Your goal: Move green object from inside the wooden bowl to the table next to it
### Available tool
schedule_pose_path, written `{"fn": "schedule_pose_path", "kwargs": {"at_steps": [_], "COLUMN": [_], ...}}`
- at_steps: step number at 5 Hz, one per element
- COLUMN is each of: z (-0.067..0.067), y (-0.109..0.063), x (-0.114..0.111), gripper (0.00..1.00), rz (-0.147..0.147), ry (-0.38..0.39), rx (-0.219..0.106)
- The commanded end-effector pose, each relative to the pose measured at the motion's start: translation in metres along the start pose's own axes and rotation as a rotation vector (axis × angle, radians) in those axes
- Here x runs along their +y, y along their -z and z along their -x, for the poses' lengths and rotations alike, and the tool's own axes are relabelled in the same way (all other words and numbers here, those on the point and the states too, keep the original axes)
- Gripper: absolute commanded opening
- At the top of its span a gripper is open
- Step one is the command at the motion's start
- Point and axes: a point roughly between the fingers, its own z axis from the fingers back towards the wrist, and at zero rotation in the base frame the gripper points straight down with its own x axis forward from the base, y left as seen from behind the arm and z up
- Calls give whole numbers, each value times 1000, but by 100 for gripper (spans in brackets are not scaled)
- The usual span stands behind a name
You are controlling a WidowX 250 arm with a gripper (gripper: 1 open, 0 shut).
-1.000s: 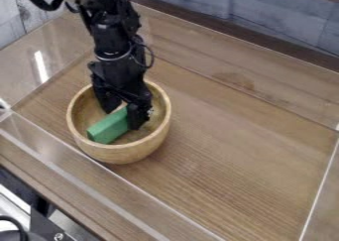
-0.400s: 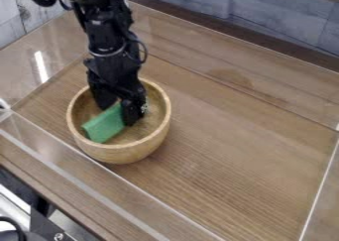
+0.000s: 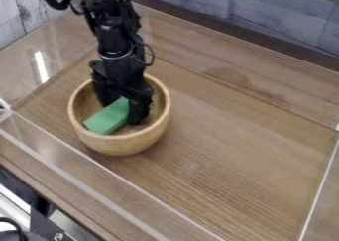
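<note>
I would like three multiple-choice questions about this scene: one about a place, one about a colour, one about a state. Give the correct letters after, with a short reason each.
1. Where does the green object lie?
A. inside the wooden bowl
B. on the table
C. outside the clear walls

2. What colour is the bowl?
A. blue
B. light tan
C. black

3. How stands the gripper?
A. shut on the green object
B. open, down in the bowl
C. far from the bowl

Answers: 1 A, the bar leans within the rim. 2 B, pale wood. 3 B, its fingers stand apart over the bar's end, nothing lifted.
</note>
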Motion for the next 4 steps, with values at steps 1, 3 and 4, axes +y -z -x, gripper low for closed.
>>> {"fn": "schedule_pose_path", "kwargs": {"at_steps": [1, 3, 4], "z": [-10, -14, -18], "y": [0, -5, -14], "x": [1, 8, 10], "gripper": [100, 0, 0], "rz": [-15, 7, 20], "ry": [-77, -15, -5], "rx": [-17, -27, -35]}}
